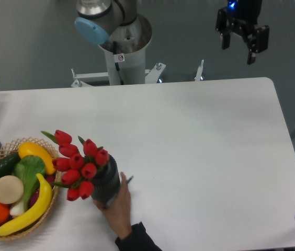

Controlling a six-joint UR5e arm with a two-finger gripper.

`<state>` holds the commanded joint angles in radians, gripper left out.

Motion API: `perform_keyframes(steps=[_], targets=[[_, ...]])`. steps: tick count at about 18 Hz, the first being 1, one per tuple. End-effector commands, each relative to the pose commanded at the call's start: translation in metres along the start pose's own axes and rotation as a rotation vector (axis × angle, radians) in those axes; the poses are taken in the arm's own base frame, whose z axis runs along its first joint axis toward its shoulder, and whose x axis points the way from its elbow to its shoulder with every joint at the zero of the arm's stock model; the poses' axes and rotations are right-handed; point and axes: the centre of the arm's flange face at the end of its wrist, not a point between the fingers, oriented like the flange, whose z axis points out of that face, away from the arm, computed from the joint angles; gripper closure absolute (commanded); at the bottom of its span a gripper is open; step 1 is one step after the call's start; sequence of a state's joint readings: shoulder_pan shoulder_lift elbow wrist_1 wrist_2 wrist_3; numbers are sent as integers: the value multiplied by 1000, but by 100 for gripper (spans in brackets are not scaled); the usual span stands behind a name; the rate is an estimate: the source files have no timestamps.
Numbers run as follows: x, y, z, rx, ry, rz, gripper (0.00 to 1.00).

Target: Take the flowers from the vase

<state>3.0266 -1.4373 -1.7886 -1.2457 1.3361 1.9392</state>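
Fingers spread apart and holding nothing, our gripper hangs high over the far right table edge, well apart from the flowers leaning left out of the vase a person's hand holds near-left.
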Motion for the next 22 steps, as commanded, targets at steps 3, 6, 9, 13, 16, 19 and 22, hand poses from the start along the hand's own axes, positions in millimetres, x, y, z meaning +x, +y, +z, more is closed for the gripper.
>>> perform_keyframes(steps=[3,6,9,13,16,19,22], targets=[[-1,-10,3,5,-1,-42,0],[2,-23,13,19,19,-78,0],[3,-34,23,24,11,-165,0],[7,-66,45,111,-25,-291,0],[13,-78,57,256,-13,-364,0],[19,-90,66,388,10,-383,0],[27,-98,73,470,21,-385,0]])
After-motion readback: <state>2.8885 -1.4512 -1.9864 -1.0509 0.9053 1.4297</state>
